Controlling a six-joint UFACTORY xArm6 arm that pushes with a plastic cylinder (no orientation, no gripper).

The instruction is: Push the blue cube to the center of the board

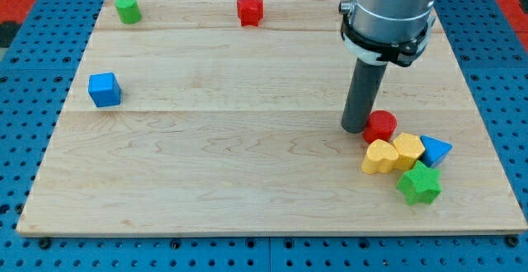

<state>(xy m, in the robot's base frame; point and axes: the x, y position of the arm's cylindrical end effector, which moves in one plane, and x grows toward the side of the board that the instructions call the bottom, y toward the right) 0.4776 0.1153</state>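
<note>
The blue cube (105, 89) sits near the left edge of the wooden board (247, 173), alone. My tip (355, 128) rests on the board at the view's right, far from the blue cube, touching or almost touching the left side of a red cylinder (381, 126). Just below the tip lies a cluster: a yellow heart (379, 157), a yellow hexagonal block (407, 150), a blue triangle (435, 150) and a green star (419, 183).
A green cylinder-like block (127, 9) stands at the top left corner. A red star-like block (249, 10) stands at the top edge, middle. A blue pegboard (33, 25) surrounds the board.
</note>
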